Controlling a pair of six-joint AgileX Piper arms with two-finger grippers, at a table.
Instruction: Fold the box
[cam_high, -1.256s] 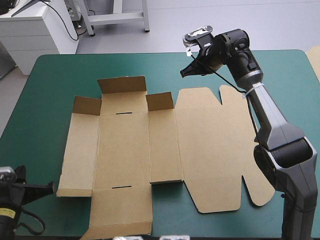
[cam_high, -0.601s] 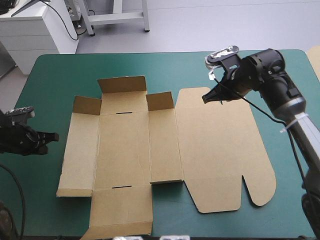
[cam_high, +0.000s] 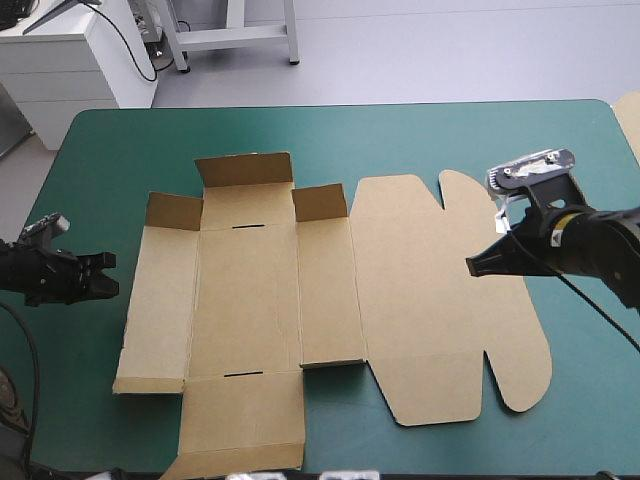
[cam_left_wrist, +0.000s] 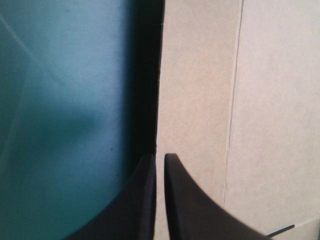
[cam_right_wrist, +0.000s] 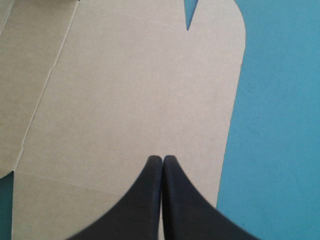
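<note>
Trouble brewing: flat brown cardboard box sheet (cam_high: 250, 300) lies just ahead of the left gripper (cam_high: 112, 275), fingers seemingly all but closed, empty. The right gripper (cam_high: 472, 268), pinched to a point and empty, hovers over its lid panel. Closed tips could shove the loose board, not lift it.

the left pincer (cam_left_wrist: 160, 156) does not touch the edge of the box (cam_left_wrist: 250, 100).
</note>
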